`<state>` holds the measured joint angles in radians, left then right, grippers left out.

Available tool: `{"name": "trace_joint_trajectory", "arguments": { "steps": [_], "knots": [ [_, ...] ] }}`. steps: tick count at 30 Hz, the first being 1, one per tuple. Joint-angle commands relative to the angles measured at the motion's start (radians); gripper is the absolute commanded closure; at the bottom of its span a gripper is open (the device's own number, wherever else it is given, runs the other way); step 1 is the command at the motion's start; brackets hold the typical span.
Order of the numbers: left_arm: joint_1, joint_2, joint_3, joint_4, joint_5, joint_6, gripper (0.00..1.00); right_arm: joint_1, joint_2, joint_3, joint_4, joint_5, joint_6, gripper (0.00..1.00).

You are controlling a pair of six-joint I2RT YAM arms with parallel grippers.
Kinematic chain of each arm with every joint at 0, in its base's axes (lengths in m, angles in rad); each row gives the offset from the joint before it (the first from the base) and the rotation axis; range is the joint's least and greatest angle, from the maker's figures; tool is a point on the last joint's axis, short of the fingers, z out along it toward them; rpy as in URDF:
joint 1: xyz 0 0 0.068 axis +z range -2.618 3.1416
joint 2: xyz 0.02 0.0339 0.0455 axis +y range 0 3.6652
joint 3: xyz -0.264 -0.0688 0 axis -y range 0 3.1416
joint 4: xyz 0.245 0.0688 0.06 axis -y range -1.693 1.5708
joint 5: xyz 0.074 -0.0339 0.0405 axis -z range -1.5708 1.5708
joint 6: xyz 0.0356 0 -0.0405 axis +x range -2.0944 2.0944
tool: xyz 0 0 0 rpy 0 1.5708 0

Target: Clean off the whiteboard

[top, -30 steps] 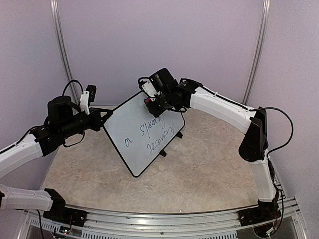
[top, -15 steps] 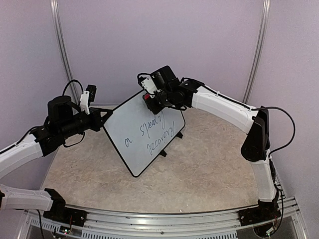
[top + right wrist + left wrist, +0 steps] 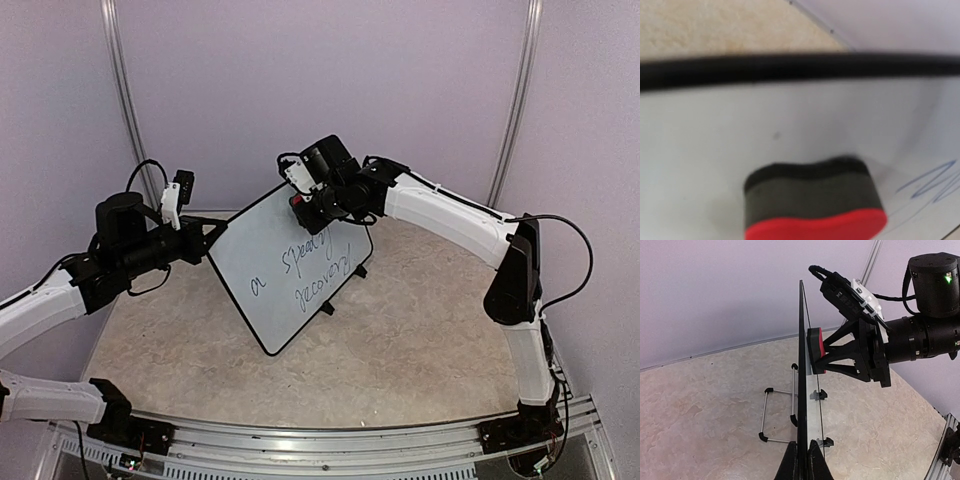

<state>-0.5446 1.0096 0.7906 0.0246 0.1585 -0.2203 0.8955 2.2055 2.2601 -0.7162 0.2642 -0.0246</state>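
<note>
The whiteboard (image 3: 285, 275) stands tilted on the table, with dark handwriting (image 3: 305, 270) across its middle. My left gripper (image 3: 208, 238) is shut on the board's left edge. In the left wrist view the board (image 3: 802, 365) is edge-on, and the fingertips (image 3: 790, 462) pinch its black rim. My right gripper (image 3: 305, 205) is shut on a red and black eraser (image 3: 298, 203) and presses it flat on the board's upper corner. In the right wrist view the eraser (image 3: 815, 200) lies on the white surface (image 3: 715, 140) just under the rim (image 3: 790, 67). Pen strokes (image 3: 930, 182) run to its right.
A wire stand (image 3: 777, 412) props the board from behind, and small black clips (image 3: 821, 394) stick out at its front. The lilac back wall with two metal poles (image 3: 122, 90) is close behind. An aluminium rail (image 3: 330, 460) runs along the near edge.
My right gripper slid the eraser slightly up and left near the board's top corner, then came back a little. The left gripper and the board have not moved.
</note>
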Motion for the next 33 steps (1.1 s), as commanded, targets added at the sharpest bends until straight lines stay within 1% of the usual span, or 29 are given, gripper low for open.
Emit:
{"name": "trace_joint_trajectory", "arguments": {
  "steps": [1,9,16,18,21,24,25,27,30,32,33],
  "knots": [
    [-0.043,-0.010,0.015,0.072,0.180,0.062,1.00,0.014,0.031,-0.017,-0.096,-0.033,0.022,0.70],
    [-0.043,-0.011,0.015,0.071,0.171,0.061,1.00,0.015,0.022,-0.037,-0.133,-0.073,0.022,0.70],
    [-0.024,-0.008,0.016,0.070,0.158,0.044,1.00,0.017,-0.087,-0.208,-0.043,-0.097,0.022,0.70],
    [-0.010,-0.006,0.016,0.075,0.165,0.035,0.96,0.016,-0.133,-0.261,-0.009,-0.091,0.022,0.70],
    [0.007,-0.006,0.012,0.084,0.175,0.023,0.94,0.016,-0.200,-0.336,0.039,-0.081,0.022,0.70],
    [0.016,-0.004,0.011,0.085,0.171,0.015,0.89,0.016,-0.261,-0.406,0.080,-0.067,0.022,0.70],
    [0.019,-0.001,0.011,0.084,0.168,0.014,0.88,0.016,-0.276,-0.426,0.095,-0.061,0.047,0.70],
    [0.025,0.002,0.011,0.083,0.161,0.010,0.83,0.015,-0.299,-0.461,0.112,-0.049,0.053,0.70],
    [0.033,0.007,0.012,0.083,0.152,0.003,0.81,0.016,-0.325,-0.500,0.129,-0.042,0.054,0.70],
    [0.037,0.008,0.011,0.082,0.145,0.001,0.76,0.015,-0.338,-0.519,0.139,-0.039,0.053,0.70],
    [0.039,0.008,0.009,0.082,0.141,0.000,0.76,0.016,-0.343,-0.525,0.143,-0.036,0.053,0.70]
  ]
}}
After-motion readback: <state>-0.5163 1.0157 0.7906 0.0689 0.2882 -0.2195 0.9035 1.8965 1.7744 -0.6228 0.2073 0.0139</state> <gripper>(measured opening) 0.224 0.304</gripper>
